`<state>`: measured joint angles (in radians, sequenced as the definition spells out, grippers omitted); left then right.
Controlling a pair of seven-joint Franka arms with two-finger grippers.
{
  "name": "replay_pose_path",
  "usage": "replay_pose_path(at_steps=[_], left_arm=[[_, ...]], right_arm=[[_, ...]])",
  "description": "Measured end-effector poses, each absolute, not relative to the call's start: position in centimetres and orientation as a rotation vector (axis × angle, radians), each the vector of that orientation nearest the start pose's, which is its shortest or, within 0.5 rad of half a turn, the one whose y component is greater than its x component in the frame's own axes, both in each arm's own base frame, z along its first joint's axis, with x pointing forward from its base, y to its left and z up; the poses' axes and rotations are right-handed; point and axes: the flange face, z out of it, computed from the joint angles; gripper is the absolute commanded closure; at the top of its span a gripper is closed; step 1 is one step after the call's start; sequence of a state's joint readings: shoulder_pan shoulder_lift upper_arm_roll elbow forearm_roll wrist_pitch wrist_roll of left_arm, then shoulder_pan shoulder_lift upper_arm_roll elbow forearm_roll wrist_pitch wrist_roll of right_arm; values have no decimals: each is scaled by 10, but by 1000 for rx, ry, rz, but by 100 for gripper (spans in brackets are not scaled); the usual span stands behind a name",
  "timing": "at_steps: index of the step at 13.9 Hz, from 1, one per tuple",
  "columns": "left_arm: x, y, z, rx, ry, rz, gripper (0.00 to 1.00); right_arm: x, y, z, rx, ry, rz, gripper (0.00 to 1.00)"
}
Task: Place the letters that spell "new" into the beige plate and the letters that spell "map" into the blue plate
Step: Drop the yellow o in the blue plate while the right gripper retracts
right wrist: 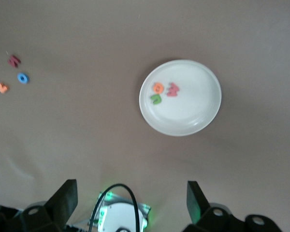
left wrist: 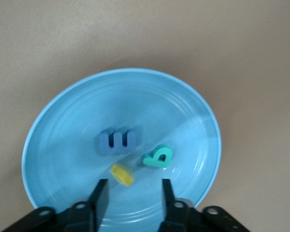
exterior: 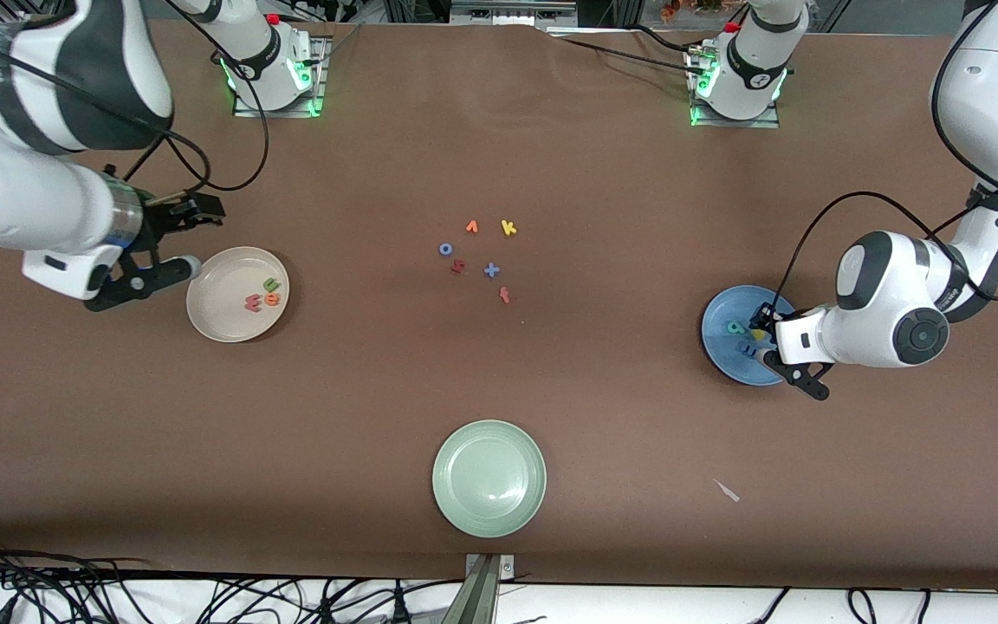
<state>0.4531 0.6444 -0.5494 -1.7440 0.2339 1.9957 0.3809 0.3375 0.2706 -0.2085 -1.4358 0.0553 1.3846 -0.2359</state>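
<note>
— Where does your left gripper [left wrist: 131, 193] stand?

— You have it low over the blue plate [left wrist: 63, 121], at the rim toward the left arm's end of the table. Its fingers are parted and grip nothing — the yellow p [left wrist: 122, 174] lies loose in the plate just ahead of them. The dark blue m [left wrist: 118, 140] and the teal a [left wrist: 157, 156] rest in that same plate, close together beside the p.

— And your right gripper [right wrist: 130, 193]?

— It is in motion with fingers spread wide and empty, up in the air beside the beige plate [exterior: 209, 316], toward the right arm's end of the table. That plate holds the green n [exterior: 271, 284], the orange e [exterior: 272, 299] and the pinkish-red w [exterior: 253, 302], bunched together.

— What else lies near the beige plate?

— Well apart from it, toward the table's middle, you'll see loose letters: a yellow k [exterior: 508, 228], a blue o [exterior: 445, 249], an orange v-shaped one [exterior: 471, 227] and a dark red one [exterior: 457, 267]. A pale green plate [exterior: 456, 498] sits nearer the front camera than the beige plate.
</note>
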Motion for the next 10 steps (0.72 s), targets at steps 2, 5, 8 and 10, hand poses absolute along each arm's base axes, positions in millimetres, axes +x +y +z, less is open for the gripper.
replay_pose_path(at_steps=[2, 5, 8, 10], left_arm=[[636, -34, 246, -3152, 947, 423, 0], [649, -65, 296, -3131, 953, 426, 0], [659, -96, 353, -3097, 934, 437, 0], [661, -98, 391, -3059, 927, 431, 0]], right_arm=[[593, 79, 538, -3026, -528, 431, 0], [569, 52, 561, -3022, -480, 347, 0], [547, 46, 566, -3079, -502, 306, 0], [542, 48, 568, -3107, -519, 309, 0]])
